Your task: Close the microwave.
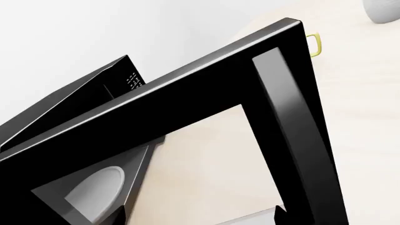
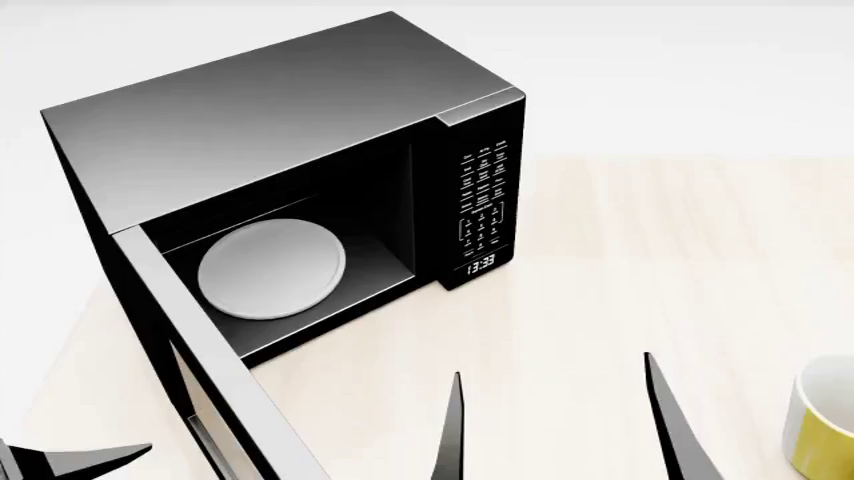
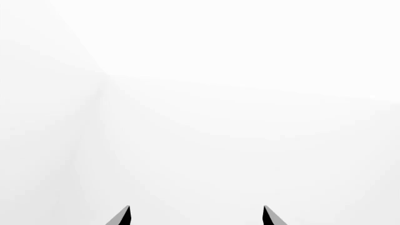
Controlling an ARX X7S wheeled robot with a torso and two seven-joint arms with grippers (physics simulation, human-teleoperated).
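The black microwave [image 2: 267, 110] stands on the pale table with its glass-windowed door [image 2: 200, 380] swung wide open toward me at the left. A white round plate [image 2: 271, 270] lies inside; the keypad panel [image 2: 483, 200] has a lit display. My left gripper [image 1: 200, 216] is open and empty, close behind the door's outer face [image 1: 187, 98], looking through its window at the plate [image 1: 97, 190]. In the head view it shows at the lower left [image 2: 80, 460]. My right gripper [image 2: 561, 430] is open and empty in front of the microwave, facing a white wall in its wrist view [image 3: 196, 214].
A white and yellow mug [image 2: 821, 420] stands at the right edge of the wooden table [image 2: 641, 300]. Its yellow handle [image 1: 315, 44] and a grey mug [image 1: 381, 11] show beyond the door in the left wrist view.
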